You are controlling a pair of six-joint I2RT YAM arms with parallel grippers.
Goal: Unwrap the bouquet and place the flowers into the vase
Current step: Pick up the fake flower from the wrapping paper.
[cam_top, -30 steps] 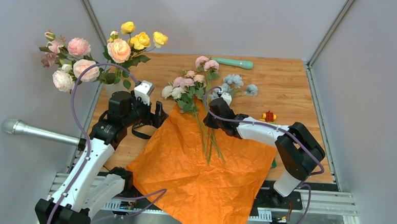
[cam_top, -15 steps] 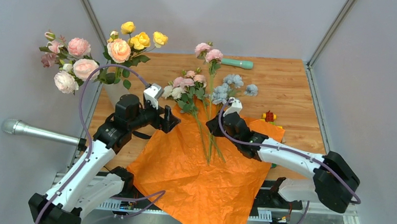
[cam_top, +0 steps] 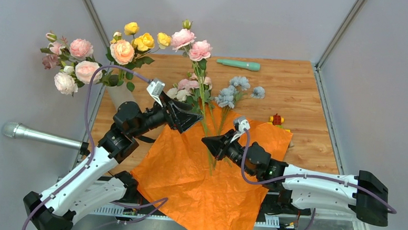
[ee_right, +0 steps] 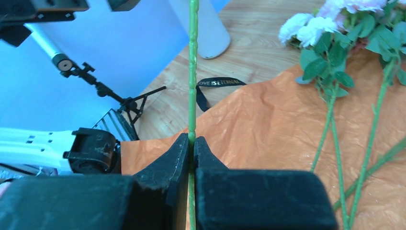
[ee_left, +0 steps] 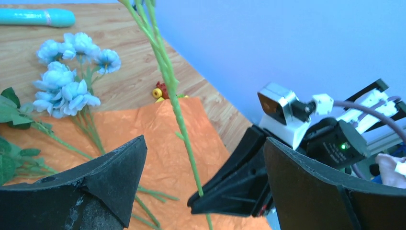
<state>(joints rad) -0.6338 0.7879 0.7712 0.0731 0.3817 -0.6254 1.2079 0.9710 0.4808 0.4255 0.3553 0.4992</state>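
Right gripper (ee_right: 193,145): jaws closed on the lower part of a pink-bloomed stem (ee_right: 193,72), holding it nearly upright above the paper.
Left gripper (ee_left: 203,148): jaws spread wide. The held stem passes between them and, in the wrist view, touches neither.
Pink blooms (cam_top: 200,50): two heads raised high over the back of the worktop (cam_top: 298,88).
Vase (cam_top: 119,96): upright at the left rear, behind the left arm, already holding peach, yellow, pink and white flowers (cam_top: 88,61).
Paper (cam_top: 203,183): orange sheet opened out flat, its near corner hanging over the front edge.
Loose flowers: a white-and-pink bunch (cam_top: 188,89) and a pale blue bunch (cam_top: 234,90) lie near each other, heads on the wood and stems on the paper.
Black strap (ee_right: 216,83): lies on the wood between the vase and the paper.
Other: a teal stick (cam_top: 239,64) at the back, toy blocks (cam_top: 276,119) just right of the paper.
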